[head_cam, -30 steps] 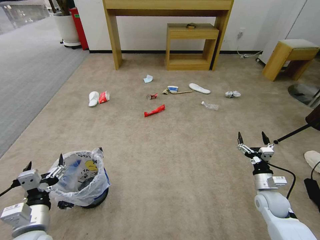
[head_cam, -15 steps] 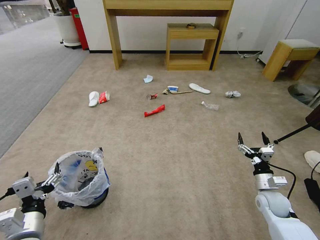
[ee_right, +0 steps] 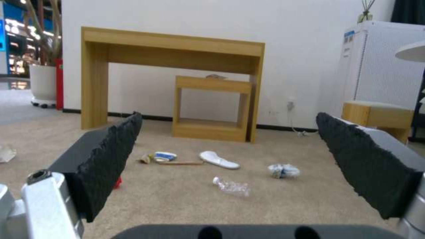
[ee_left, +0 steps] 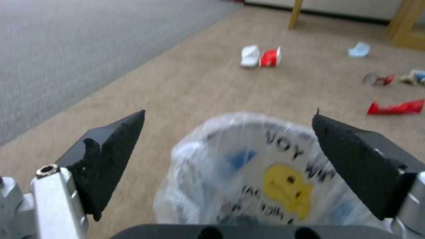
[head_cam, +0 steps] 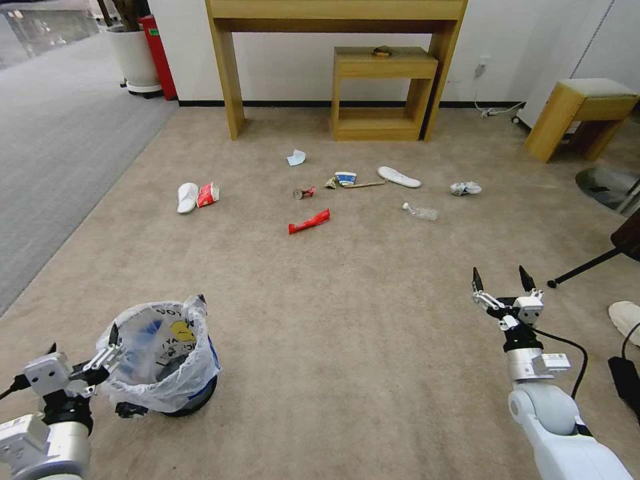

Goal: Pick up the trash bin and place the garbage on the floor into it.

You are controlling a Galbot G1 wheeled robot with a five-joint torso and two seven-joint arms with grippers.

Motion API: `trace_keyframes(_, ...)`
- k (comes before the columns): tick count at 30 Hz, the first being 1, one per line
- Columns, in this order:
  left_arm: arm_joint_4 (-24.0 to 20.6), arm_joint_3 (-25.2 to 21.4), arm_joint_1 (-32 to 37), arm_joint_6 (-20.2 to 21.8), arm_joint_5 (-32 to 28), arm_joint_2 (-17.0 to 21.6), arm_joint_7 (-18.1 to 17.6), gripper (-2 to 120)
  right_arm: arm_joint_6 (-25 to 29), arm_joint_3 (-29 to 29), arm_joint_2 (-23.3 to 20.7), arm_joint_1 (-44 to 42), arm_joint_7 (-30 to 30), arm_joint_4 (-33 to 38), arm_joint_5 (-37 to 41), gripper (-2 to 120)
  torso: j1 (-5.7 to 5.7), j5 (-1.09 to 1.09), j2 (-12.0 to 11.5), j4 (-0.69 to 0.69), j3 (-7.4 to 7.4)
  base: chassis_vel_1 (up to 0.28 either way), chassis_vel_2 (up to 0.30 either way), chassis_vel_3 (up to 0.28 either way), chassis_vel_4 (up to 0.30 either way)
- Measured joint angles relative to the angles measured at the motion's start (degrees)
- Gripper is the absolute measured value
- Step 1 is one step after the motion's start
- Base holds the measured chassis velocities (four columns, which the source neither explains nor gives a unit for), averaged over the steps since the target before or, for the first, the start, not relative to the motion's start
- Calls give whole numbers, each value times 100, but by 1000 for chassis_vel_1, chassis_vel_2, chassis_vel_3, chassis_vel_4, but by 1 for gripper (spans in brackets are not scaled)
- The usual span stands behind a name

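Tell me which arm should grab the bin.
Left. The left gripper is open right beside the bin, one finger at its bagged rim. The right gripper, also open, hovers over bare carpet far across from it.

White-and-silver arms, black wrist collars, black cables — dark, rough-padded pointed fingers (ee_right: 106, 159), silver screws

Left gripper (head_cam: 81, 342) low at the near left, fingers spread wide, pointing forward and slightly right; right gripper (head_cam: 501, 280) raised at the near right, likewise parted, black fingertips (ee_right: 108, 156) upward, white forearm angled back toward the body.
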Motion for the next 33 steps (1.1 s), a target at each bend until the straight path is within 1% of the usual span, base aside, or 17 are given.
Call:
trace_keyframes(2,167,6,-34,91,-235,98,-83,99,0,-18,29,1,-6,-17,-27,100,0,1,0,0,0,0,0,0,0)
trace_keyframes(6,332,34,-87,183,-419,183,-166,99,0,-28,47,3,-8,-26,-42,100,0,1,0,0,0,0,0,0,0)
trace_keyframes(13,446,55,-123,292,-626,321,-256,98,3,-28,34,24,-12,-74,-45,100,0,1,0,0,0,0,0,0,0)
trace_keyframes(21,535,30,-161,467,-1003,582,-424,98,11,-46,46,53,-17,-117,-51,100,0,1,0,0,0,0,0,0,0)
trace_keyframes(24,533,-4,-137,577,-1178,791,-535,98,20,-52,36,69,-21,-151,-53,100,-1,2,0,0,0,0,0,0,0)
trace_keyframes(25,533,-4,-137,577,-1178,791,-535,98,20,-52,36,69,-21,-151,-53,100,-1,2,0,0,0,0,0,0,0)
trace_keyframes(28,473,-40,-124,762,-1534,1068,-757,98,36,-55,29,74,-30,-181,-53,100,0,2,0,0,0,0,0,0,0)
trace_keyframes(29,473,-40,-124,762,-1534,1068,-757,98,36,-55,29,74,-30,-181,-53,100,0,2,0,0,0,0,0,0,0)
trace_keyframes(31,442,-44,-116,871,-1808,1260,-914,98,44,-58,25,74,-36,-193,-53,100,0,1,0,0,0,0,0,0,0)
trace_keyframes(32,442,-44,-116,871,-1808,1260,-914,98,44,-58,25,74,-36,-193,-53,100,0,1,0,0,0,0,0,0,0)
trace_keyframes(33,425,-38,-104,932,-1962,1362,-999,98,48,-58,20,74,-37,-199,-53,100,0,1,0,0,0,0,0,0,0)
